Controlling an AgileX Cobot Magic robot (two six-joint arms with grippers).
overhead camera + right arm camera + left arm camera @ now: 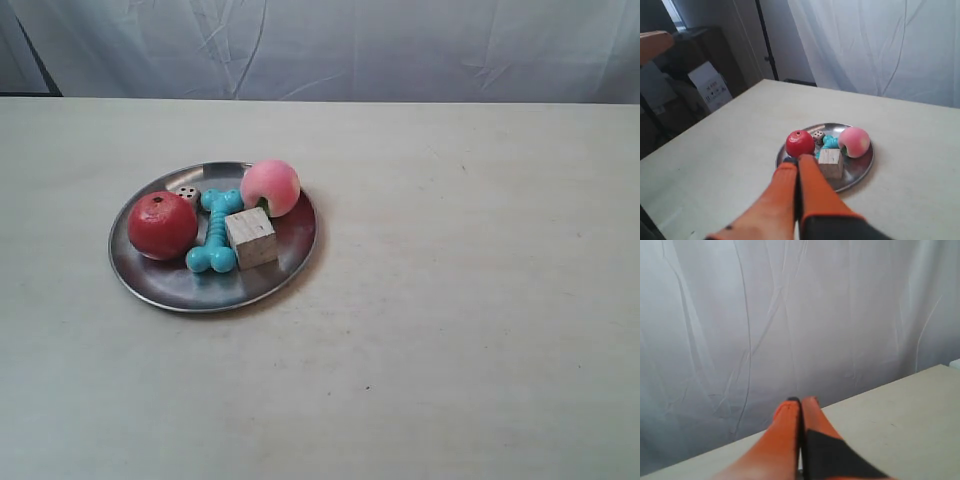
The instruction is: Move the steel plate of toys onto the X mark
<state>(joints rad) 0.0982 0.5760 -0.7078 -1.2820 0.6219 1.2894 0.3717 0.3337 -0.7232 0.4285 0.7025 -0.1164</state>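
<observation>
The steel plate (150, 285) lies left of centre on the pale table. It holds the red fruit (162, 225), the pink peach (271, 186), the turquoise bone (215, 235), the wooden cube (251, 237) and the small die (188, 192). No gripper shows in the exterior view. In the right wrist view my right gripper (797, 161) is shut and empty, its tips over the near rim of the plate (860, 170), close to the red fruit (800, 143). My left gripper (801, 401) is shut and empty, facing the curtain. I cannot make out the X mark.
A white curtain (330, 45) hangs behind the table's far edge. Bare tabletop (480, 280) stretches to the exterior view's right of the plate. Past the table's edge in the right wrist view stand a dark cabinet (715, 55) and a box (710, 87).
</observation>
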